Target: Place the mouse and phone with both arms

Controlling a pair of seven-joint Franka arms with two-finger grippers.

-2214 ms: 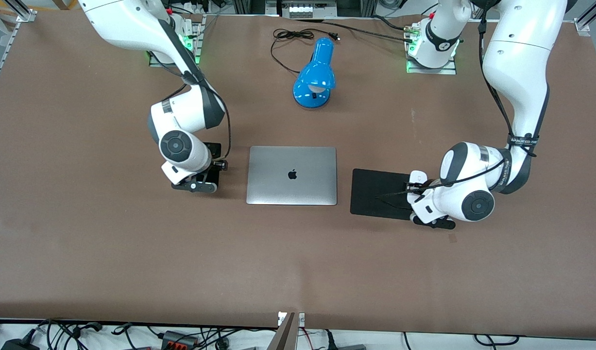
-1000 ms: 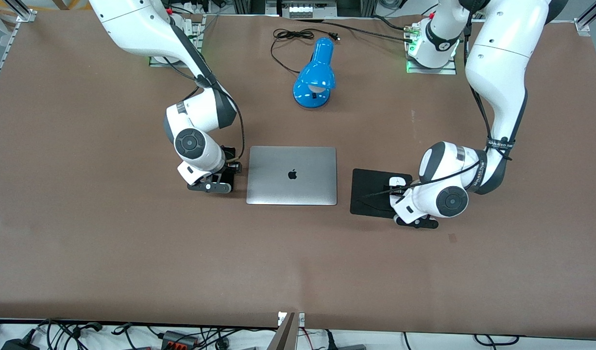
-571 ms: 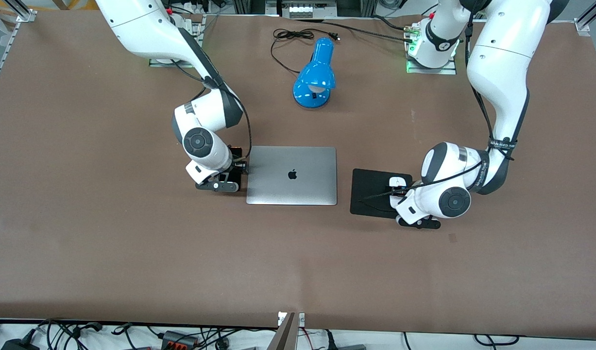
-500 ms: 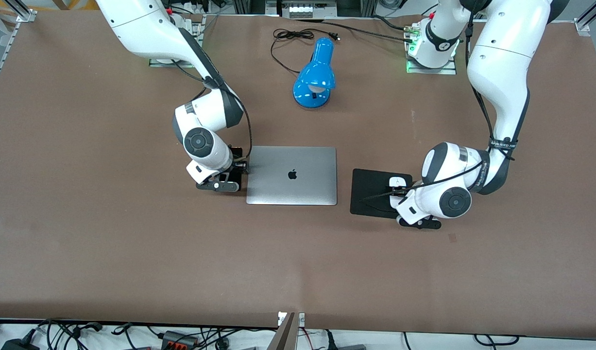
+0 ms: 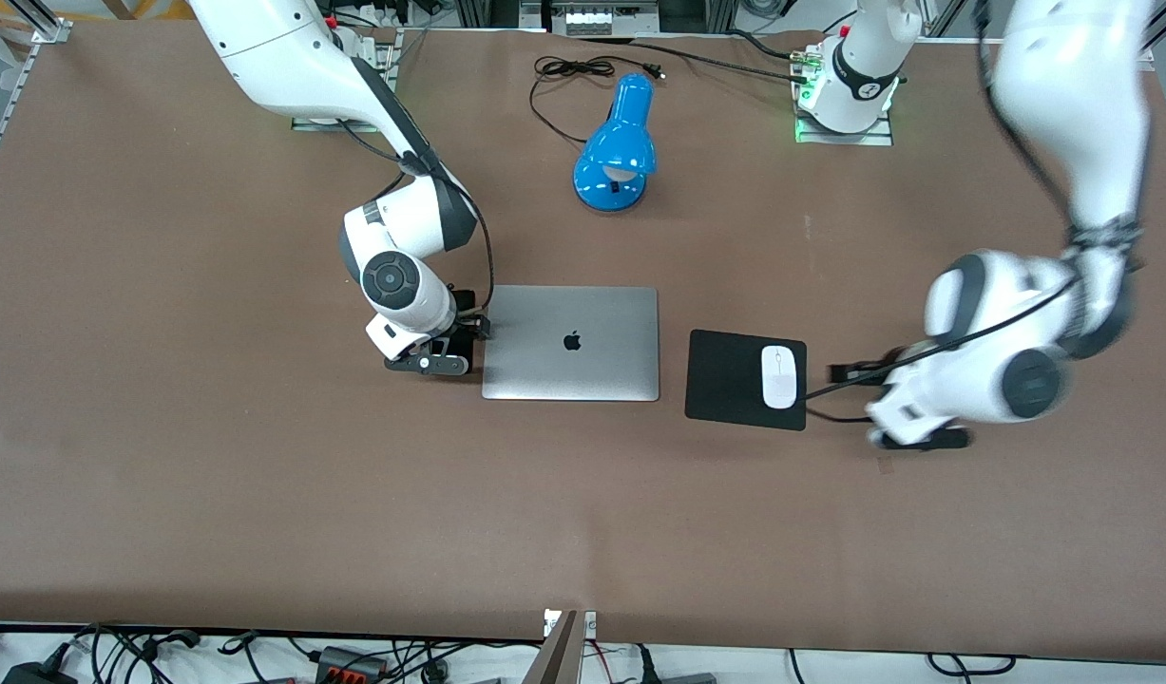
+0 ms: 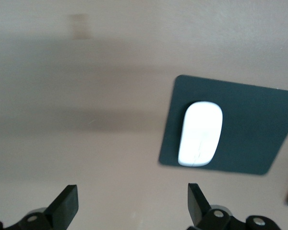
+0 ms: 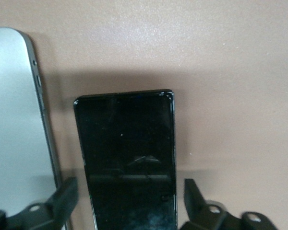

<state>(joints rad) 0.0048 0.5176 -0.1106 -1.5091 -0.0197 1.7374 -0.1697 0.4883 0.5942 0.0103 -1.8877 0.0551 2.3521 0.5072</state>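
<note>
One mouse [image 5: 778, 376], one phone [image 7: 126, 158], one laptop [image 5: 571, 343], one mouse pad [image 5: 725, 378], one lamp [image 5: 617, 145], two arms [image 5: 392, 256].

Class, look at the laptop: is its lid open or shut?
Shut. The laptop lies flat on the table, its silver lid with the logo facing up; no screen or keyboard shows.

A robotics lab: two white arms [image 5: 1067, 114] bolted to plates with green lights on a brown table [image 5: 164, 427], aluminium framing at its corners, loose cables [image 5: 126, 651] and power bricks along the edge.
</note>
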